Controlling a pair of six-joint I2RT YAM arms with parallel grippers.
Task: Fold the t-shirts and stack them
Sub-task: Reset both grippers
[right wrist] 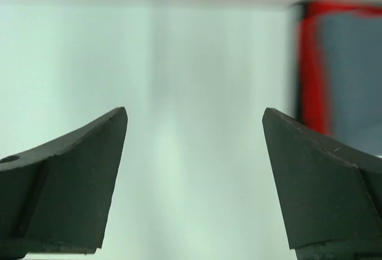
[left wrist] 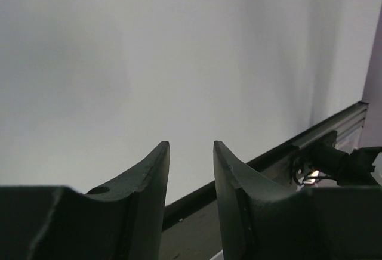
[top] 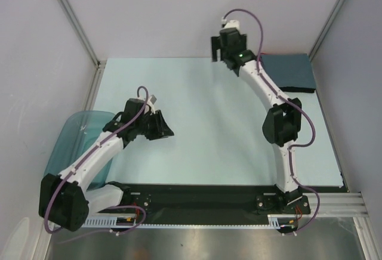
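Observation:
A folded slate blue-grey t-shirt (top: pixel 289 72) lies on top of a stack at the table's back right corner. In the right wrist view it (right wrist: pixel 352 75) shows at the right edge, with the red t-shirt's edge (right wrist: pixel 310 75) sticking out beneath it. I cannot make out the black t-shirt. My right gripper (top: pixel 221 50) is wide open and empty, held above the table's back edge, left of the stack (right wrist: pixel 195 114). My left gripper (top: pixel 162 127) is open with a narrow gap and empty, over the left middle of the table (left wrist: pixel 191 146).
A translucent teal plastic tub (top: pixel 77 135) stands at the table's left edge, partly under the left arm. The pale green table top (top: pixel 197 123) is walled by white panels at the back and sides. A black rail (top: pixel 197 197) with the arm bases runs along the near edge.

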